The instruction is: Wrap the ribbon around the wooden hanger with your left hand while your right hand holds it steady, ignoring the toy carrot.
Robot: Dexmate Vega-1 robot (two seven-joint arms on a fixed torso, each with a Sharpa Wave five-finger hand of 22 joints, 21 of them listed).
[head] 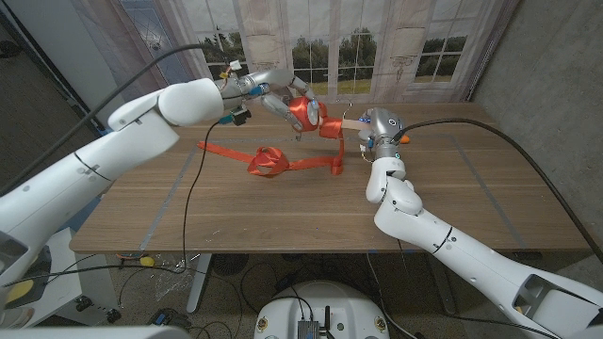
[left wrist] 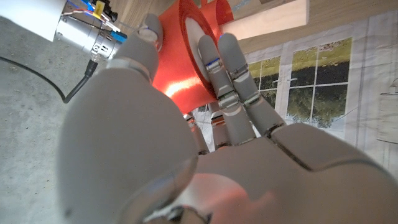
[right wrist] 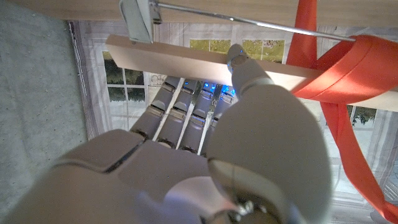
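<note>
The wooden hanger (head: 347, 123) is held above the far middle of the table, and my right hand (head: 381, 128) grips its right end. In the right wrist view that hand (right wrist: 217, 143) has its fingers and thumb closed around the pale bar (right wrist: 180, 57), and the red ribbon (right wrist: 354, 68) loops around the bar beside it. My left hand (head: 276, 100) holds a red roll of ribbon (head: 307, 114) at the hanger's left end; its fingers (left wrist: 227, 74) press on the roll (left wrist: 183, 68). Loose ribbon (head: 268, 162) trails in a bunch on the table below.
A small orange thing, maybe the toy carrot (head: 405, 138), lies just right of my right hand. The hanger's metal hook and clip (right wrist: 140, 18) sit beside the bar. A curtain and a window backdrop (head: 377, 47) close off the table's far edge.
</note>
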